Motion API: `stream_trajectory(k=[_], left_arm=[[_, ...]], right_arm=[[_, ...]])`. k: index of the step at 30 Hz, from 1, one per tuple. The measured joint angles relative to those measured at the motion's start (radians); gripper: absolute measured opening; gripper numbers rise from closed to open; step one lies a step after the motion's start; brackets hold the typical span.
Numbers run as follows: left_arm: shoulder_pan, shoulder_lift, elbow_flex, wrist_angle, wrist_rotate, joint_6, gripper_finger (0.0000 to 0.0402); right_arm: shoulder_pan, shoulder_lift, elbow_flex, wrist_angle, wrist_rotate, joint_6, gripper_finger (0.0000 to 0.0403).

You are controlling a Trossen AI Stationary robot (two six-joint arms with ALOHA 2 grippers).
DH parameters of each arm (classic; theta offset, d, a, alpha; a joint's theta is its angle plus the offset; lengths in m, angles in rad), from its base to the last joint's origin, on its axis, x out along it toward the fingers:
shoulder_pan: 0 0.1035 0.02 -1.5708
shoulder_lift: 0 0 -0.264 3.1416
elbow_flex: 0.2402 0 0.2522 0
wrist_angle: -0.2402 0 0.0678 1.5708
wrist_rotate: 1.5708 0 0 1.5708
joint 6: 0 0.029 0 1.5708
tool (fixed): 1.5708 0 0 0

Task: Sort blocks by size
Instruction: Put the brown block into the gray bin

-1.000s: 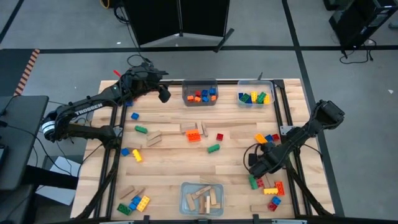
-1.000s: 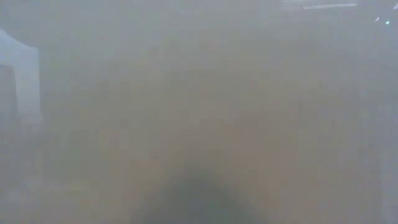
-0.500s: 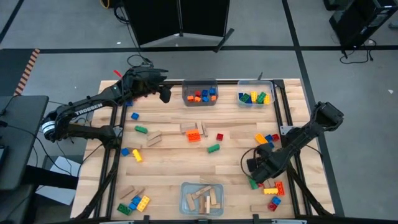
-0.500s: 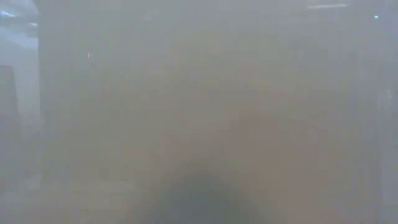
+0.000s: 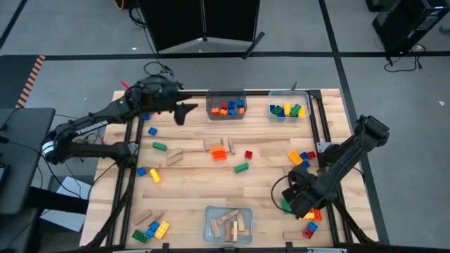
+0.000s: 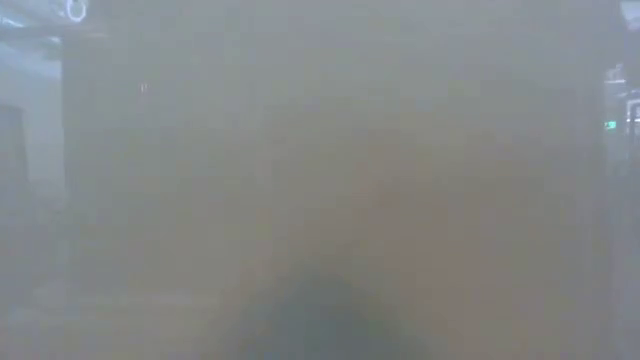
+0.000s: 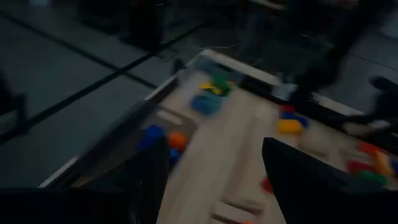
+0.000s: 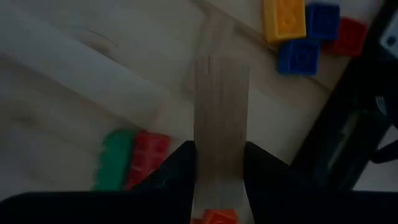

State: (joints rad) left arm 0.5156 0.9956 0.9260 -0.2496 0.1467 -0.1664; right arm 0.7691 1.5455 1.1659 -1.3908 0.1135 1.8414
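Wooden table [image 5: 190, 190] crowded w/ loose blocks; low cam fogged, shows nothing. R gripper [image 8: 217, 163] clamps a tan wooden block [image 8: 221, 112] by green and red bricks [image 8: 132, 158]. L gripper [image 5: 180, 112], fingers spread and empty, hovers beside far bin [image 5: 226, 114].

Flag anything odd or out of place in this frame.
The low view is fogged to a grey-tan haze and shows nothing. Otherwise only loose blocks scattered over the table, as sorting expects; the right end effector grips a wooden block.

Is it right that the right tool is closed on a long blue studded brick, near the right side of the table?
Not quite. The right tool is closed on a plain tan wooden block, not a blue studded brick; the right wrist view shows this. The rest holds: it is near the right side of the table.
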Motion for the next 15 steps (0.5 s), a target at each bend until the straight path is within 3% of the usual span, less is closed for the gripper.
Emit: stream_trajectory(k=[9,15], left_arm=[[-0.148,-0.153,0.000,-0.198,0.005,0.082,0.0264],[-0.306,-0.253,0.000,-0.332,0.004,0.083,0.0264]], right_arm=[[-0.063,0.022,0.189,0.012,0.033,0.014,0.0120],[-0.143,0.183,0.416,0.056,0.093,0.008,0.0120]])
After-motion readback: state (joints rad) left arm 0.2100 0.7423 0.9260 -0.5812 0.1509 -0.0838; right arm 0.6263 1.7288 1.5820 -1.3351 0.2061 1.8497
